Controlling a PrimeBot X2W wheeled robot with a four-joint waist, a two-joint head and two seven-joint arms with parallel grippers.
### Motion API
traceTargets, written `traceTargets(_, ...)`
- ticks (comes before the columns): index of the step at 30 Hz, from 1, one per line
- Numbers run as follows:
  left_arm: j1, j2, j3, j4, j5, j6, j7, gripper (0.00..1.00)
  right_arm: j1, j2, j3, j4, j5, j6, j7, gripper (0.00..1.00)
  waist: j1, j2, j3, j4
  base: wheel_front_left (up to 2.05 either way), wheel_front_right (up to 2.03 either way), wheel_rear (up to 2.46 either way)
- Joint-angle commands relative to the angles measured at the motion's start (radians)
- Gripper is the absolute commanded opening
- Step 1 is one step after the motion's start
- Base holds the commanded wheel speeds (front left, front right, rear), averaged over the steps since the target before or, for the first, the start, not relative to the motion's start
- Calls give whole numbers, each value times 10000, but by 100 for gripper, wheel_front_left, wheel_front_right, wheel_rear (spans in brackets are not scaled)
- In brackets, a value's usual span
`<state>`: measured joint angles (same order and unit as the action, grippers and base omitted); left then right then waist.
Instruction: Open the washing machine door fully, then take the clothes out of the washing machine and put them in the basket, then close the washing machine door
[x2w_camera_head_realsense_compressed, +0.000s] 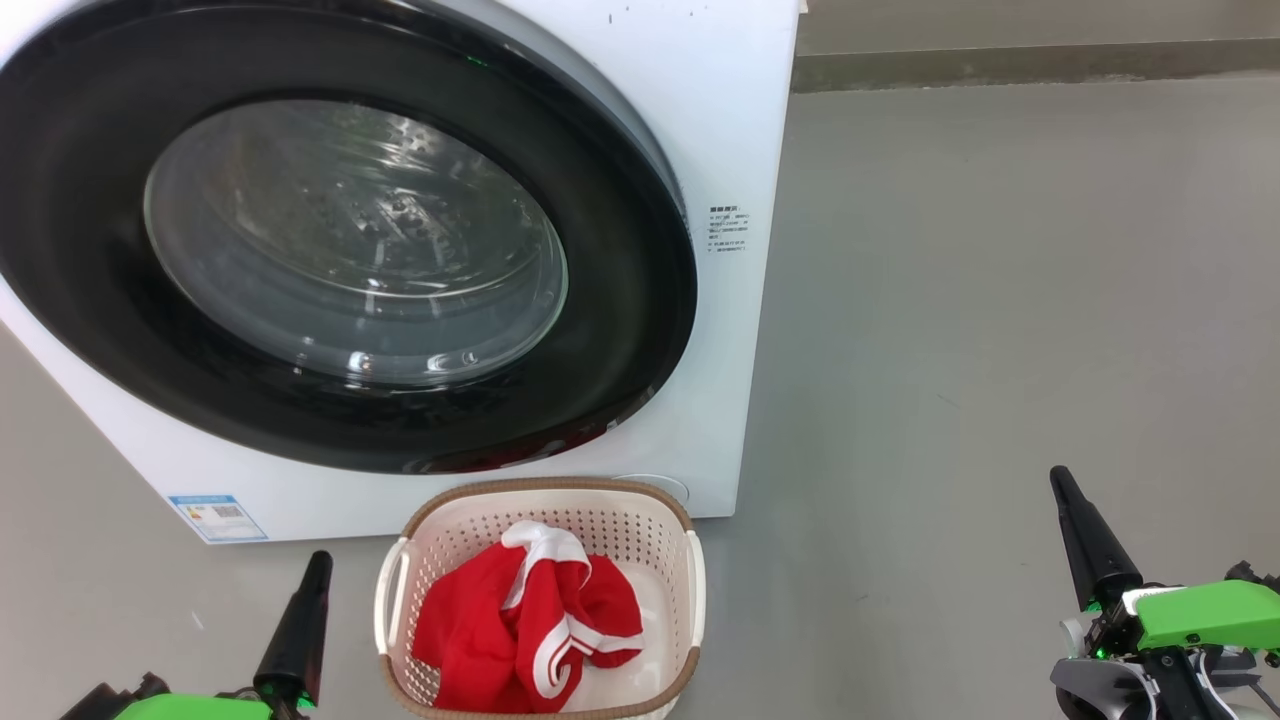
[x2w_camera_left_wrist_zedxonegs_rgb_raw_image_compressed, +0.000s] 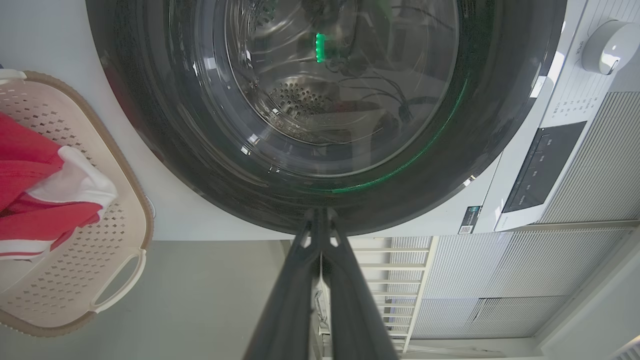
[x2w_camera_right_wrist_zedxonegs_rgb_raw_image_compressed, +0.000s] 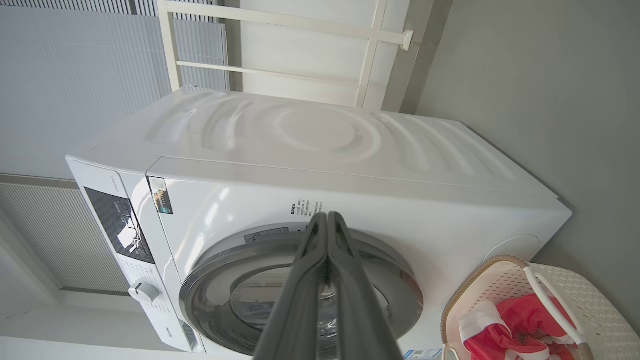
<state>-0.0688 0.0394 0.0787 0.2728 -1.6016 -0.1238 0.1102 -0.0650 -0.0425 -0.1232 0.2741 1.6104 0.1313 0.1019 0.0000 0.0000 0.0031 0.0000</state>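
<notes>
The left end effector (x2w_camera_head_realsense_compressed: 316, 568) hangs low at the near left, its two long dark fingers pressed tight together with nothing between them. In the left wrist view its tips point towards the lower edge of the door's black rim, and I cannot tell whether they touch it. The right end effector (x2w_camera_head_realsense_compressed: 1062, 485) sits well off to the right over the bare grey floor (x2w_camera_head_realsense_compressed: 1000, 300), its fingers likewise squeezed together and empty. Just beside the left one stands the small cream-white perforated plastic basket with a brown woven-look rim (x2w_camera_head_realsense_compressed: 550, 488), and the bright red garment with white trim stripes (x2w_camera_head_realsense_compressed: 500, 630) lies crumpled inside it. The basket rests on the floor close against the foot of the big white front-loading washing machine (x2w_camera_head_realsense_compressed: 730, 120). Above it, the large round door with a glossy black rim and domed glass window (x2w_camera_head_realsense_compressed: 350, 250) looks to lie flat against the machine's front. Through the glass I see the perforated steel drum (x2w_camera_left_wrist_zedxonegs_rgb_raw_image_compressed: 300, 100), seemingly empty

To my eye the unloading is done and the door-closing step is finished or nearly so. Anything left would be a check that the door has latched, with a firm push on the rim if not, keeping clear of the basket
</notes>
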Motion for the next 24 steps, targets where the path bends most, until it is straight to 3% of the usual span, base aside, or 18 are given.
traceTargets(1,-392,108,353,-279,-68,-69,32,0,-423,-128,157,-297,34,-6,62,0,0,0,0,0,0,0,0)
traceTargets(24,-392,108,352,-279,-69,-69,32,0,-425,-114,136,-296,16,-6,79,0,0,0,0,0,0,0,0)
